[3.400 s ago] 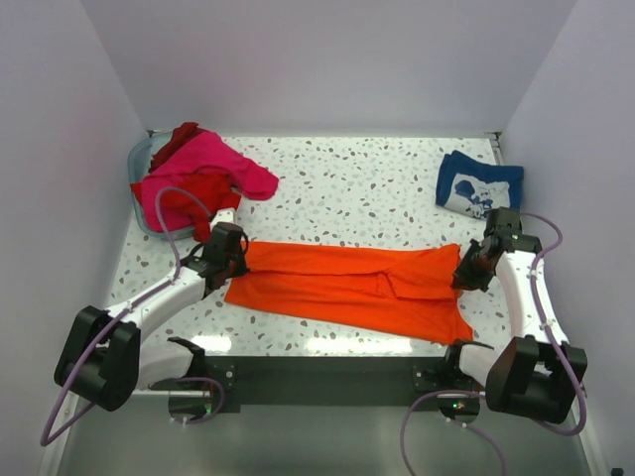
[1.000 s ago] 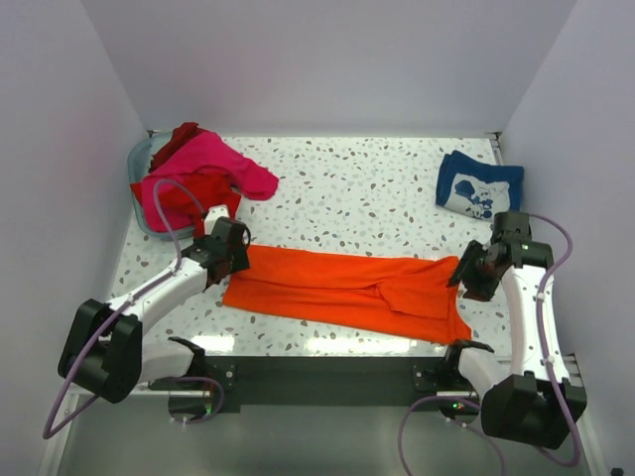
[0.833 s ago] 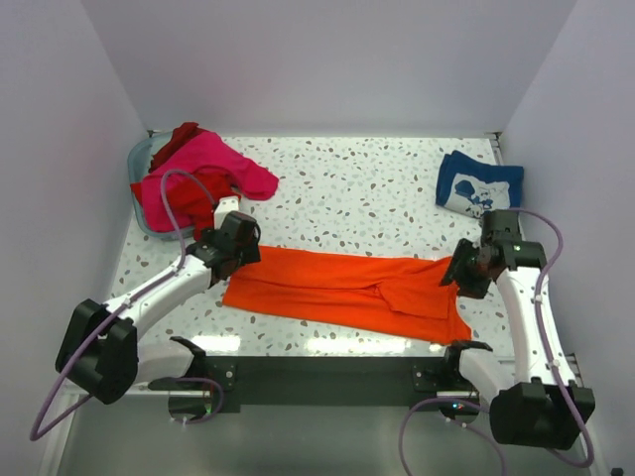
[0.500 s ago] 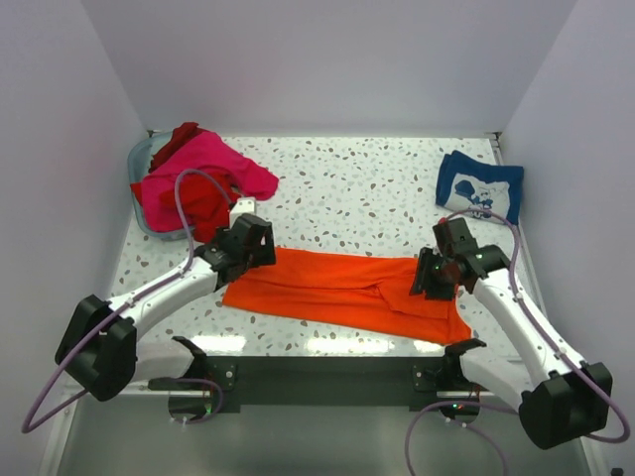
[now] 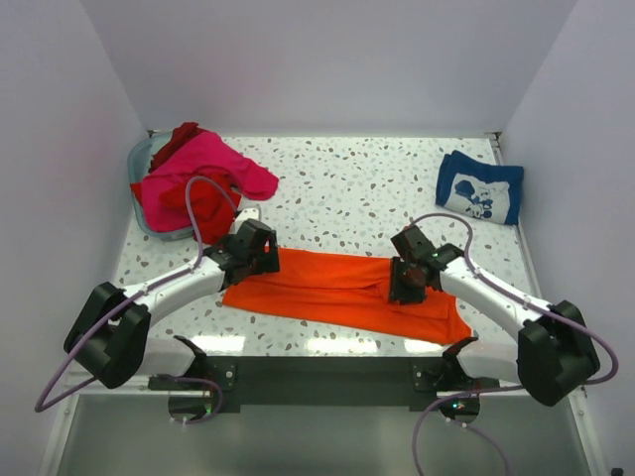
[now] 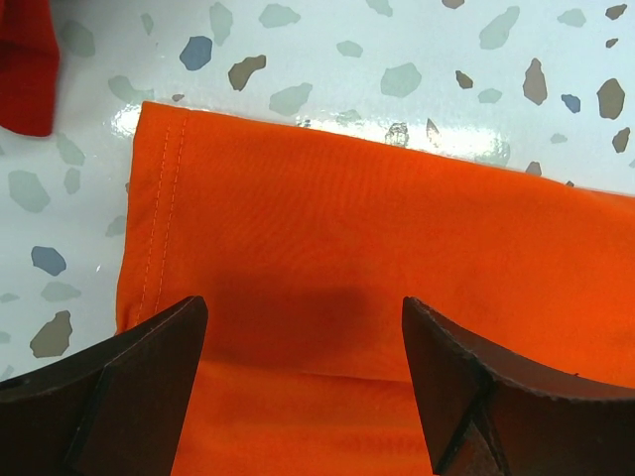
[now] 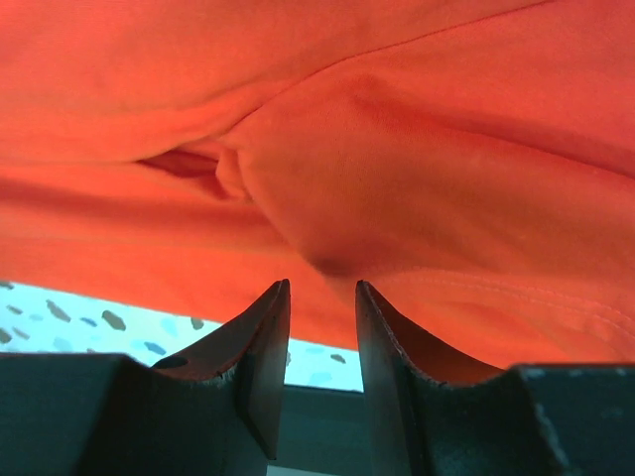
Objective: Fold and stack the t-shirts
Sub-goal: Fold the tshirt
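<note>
The speckled table [image 5: 377,188] holds all the shirts. The biggest thing on it is the orange t-shirt [image 5: 327,288], lying near the front edge as a long flat band that runs left to right. Its left end is square and hemmed, and its right end is thicker where the cloth bunches and overlaps.

At the far left a bin [image 5: 137,159] holds the unfolded heap, with a pink t-shirt [image 5: 203,164] spilling over a red t-shirt [image 5: 203,203]. At the far right, well apart from the rest, the navy t-shirt [image 5: 478,186] lies folded with its white print up.

The left gripper [image 6: 303,327] hangs over the left end of the orange band just inside the hem, its fingers spread wide and holding nothing. The right gripper [image 7: 322,297] hangs over the wrinkled fold toward the right end. Its fingers are nearly together with a slim gap and no cloth visibly between them; whether the tips touch the cloth I cannot tell.

The step in hand looks like straightening the wrinkled fold of the orange band, the lengthwise fold being done. The next move probably calls for the right gripper to close briefly at the wrinkled fold while the left stays over its end. One end would later be carried over the other with the edges kept lined up.
</note>
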